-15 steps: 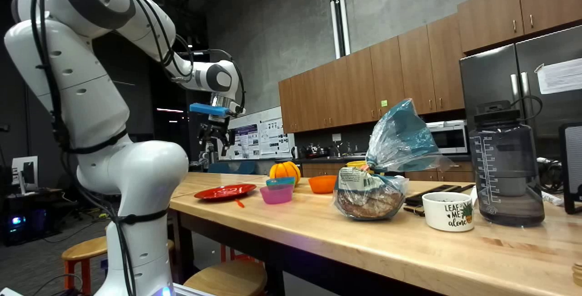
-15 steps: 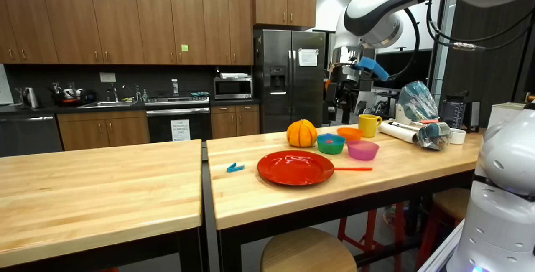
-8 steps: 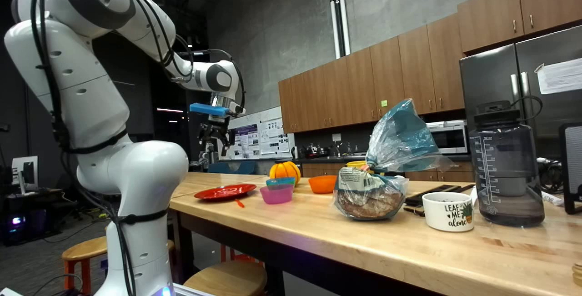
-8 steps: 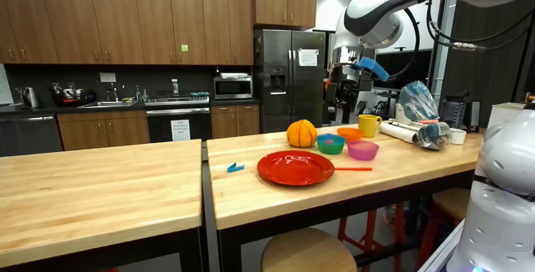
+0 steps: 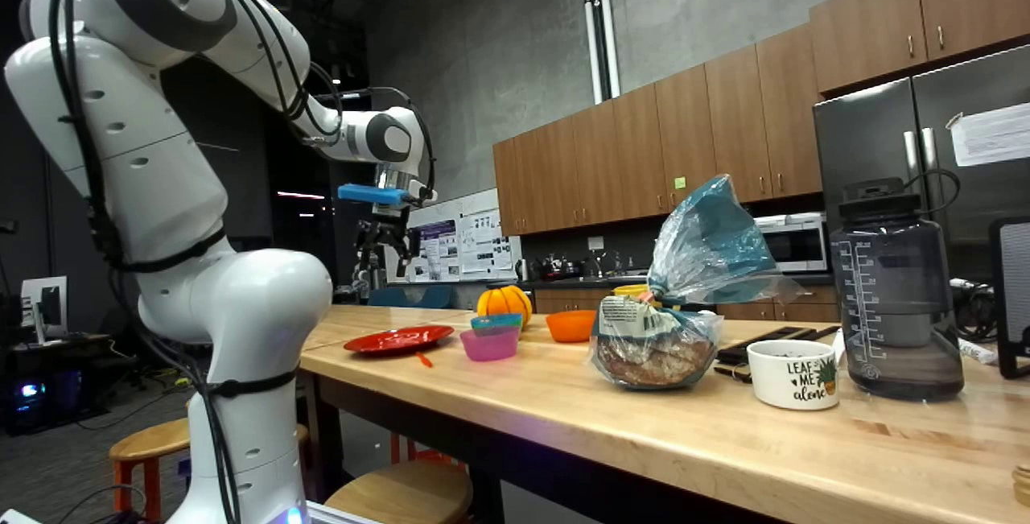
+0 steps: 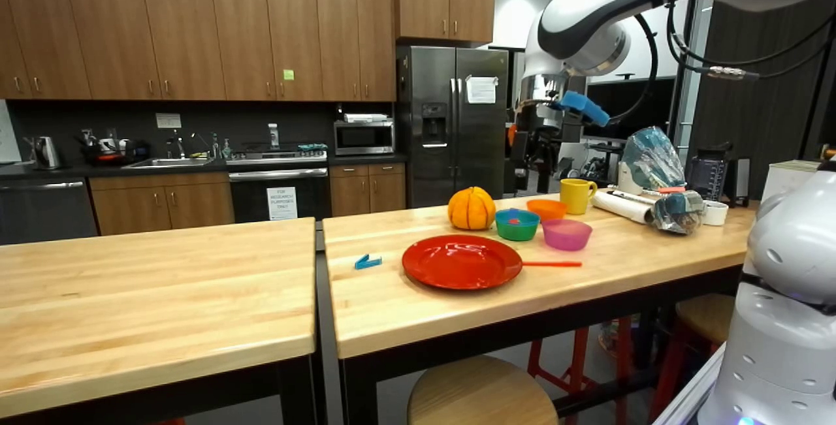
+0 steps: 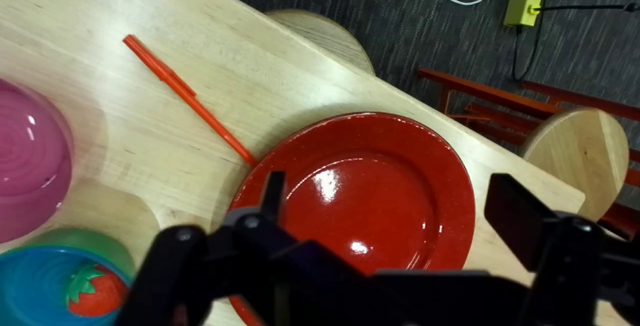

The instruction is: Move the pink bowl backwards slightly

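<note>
The pink bowl (image 6: 567, 236) stands upright on the light wood table, beside the green-blue bowl (image 6: 516, 225) and the orange bowl (image 6: 546, 208). It also shows in an exterior view (image 5: 491, 344), and at the left edge of the wrist view (image 7: 32, 160), partly cut off. My gripper (image 7: 388, 191) is open and empty, its fingers wide apart, with the red plate below them in the wrist view. In both exterior views the gripper (image 5: 388, 260) hangs well above the table, pointing down, apart from the pink bowl.
The red plate (image 6: 462, 262) and an orange-red pen (image 6: 552, 264) lie near the pink bowl. A small pumpkin (image 6: 471, 208), a yellow mug (image 6: 577, 196) and bagged bread (image 5: 656, 343) stand on the table. The green-blue bowl holds a toy strawberry (image 7: 97, 291). A blue clip (image 6: 368, 262) lies left of the plate.
My gripper has shifted very slightly to the right in an exterior view over the last half second. The bowls and other objects have not moved.
</note>
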Robot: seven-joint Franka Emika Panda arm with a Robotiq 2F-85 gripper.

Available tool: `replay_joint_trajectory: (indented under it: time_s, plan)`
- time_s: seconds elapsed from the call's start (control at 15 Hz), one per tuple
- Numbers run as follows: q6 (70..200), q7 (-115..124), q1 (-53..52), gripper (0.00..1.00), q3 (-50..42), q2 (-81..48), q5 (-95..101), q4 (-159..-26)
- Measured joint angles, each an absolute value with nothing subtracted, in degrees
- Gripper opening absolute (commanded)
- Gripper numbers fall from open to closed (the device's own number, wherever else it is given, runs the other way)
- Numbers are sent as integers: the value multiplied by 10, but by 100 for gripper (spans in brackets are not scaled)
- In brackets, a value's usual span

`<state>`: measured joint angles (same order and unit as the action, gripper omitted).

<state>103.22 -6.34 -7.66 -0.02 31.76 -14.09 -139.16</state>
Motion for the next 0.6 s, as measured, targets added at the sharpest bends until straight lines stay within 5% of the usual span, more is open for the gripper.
replay_joint_trajectory:
  time_s: [0.6]
  plan:
    - [1032,-27,-30,100,8,318,-76,-1396]
